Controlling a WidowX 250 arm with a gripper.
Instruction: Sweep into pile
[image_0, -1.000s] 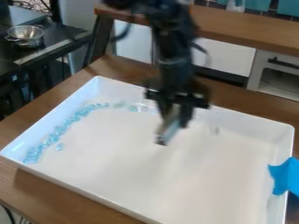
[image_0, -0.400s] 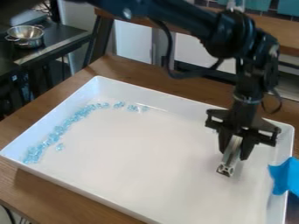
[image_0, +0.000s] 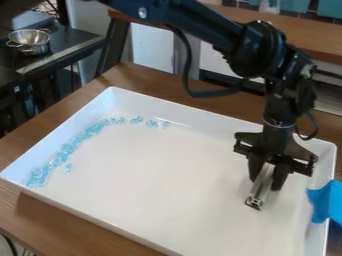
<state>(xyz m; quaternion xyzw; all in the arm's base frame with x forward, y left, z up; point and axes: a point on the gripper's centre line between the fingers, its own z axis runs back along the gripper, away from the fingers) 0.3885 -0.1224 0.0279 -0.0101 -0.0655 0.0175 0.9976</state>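
One metal colander (image_0: 29, 41) at far left. Pale-blue pieces (image_0: 69, 148), too clustered to count, curve along the left and far sides of one white tray (image_0: 160, 195). At right, one gripper (image_0: 266, 179), two fingers clamped on one metal bar (image_0: 257, 195).

Tray (image_0: 153, 185): looking smooth, glossy
Bench (image_0: 40, 217): showing wood
Bar (image_0: 260, 187): looking metallic
Bits (image_0: 68, 148): glinting, glassy
Bowl (image_0: 31, 41): showing shiny metal
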